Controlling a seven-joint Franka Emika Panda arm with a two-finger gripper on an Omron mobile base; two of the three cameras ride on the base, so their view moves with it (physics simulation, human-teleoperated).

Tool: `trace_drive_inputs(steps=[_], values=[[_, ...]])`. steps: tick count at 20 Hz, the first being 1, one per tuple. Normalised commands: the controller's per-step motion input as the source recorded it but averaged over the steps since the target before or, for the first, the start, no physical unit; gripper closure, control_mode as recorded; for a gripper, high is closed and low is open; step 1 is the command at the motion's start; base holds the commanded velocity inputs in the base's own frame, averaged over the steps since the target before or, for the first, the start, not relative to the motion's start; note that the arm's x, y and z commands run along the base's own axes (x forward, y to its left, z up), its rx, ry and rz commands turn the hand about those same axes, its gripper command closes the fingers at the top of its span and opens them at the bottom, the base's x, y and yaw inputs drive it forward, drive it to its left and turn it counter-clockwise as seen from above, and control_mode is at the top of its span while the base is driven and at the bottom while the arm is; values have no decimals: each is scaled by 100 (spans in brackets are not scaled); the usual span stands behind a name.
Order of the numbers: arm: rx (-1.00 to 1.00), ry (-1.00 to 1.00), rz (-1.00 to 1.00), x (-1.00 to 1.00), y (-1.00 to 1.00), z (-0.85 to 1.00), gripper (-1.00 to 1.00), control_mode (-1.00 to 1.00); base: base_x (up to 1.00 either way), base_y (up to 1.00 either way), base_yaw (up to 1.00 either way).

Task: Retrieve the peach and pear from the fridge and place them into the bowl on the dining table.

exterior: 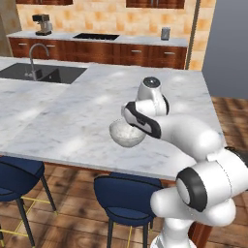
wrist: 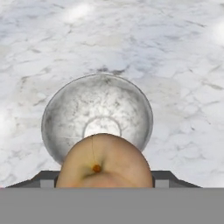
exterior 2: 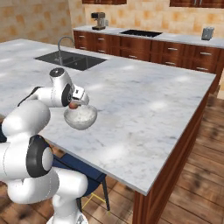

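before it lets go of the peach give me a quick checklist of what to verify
1. Peach held in the end effector: ok, the fruit sits between the fingers in the hand view.
2. Bowl under the peach: ok, its opening lies right beyond the fruit in the hand view.
3. Bowl free of other fruit: ok, its inside looks bare.
4. Bowl resting flat on the dining table: ok, upright on the marble and away from the edge.
5. Gap between peach and bowl rim small enough to drop: cannot tell, though the right base view puts the peach just above the rim.
6. Pear already delivered: not ok.
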Motion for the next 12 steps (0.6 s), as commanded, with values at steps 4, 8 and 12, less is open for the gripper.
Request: trace_drive_inputs(steps=[4, 8, 12], values=[[0, 0, 0, 34, 0, -37, 100, -100, 0, 0, 0], [0, 0, 0, 32, 0, -31, 100, -100, 0, 0, 0], [0, 0, 0, 33, 1, -32, 100, -100, 0, 0, 0]])
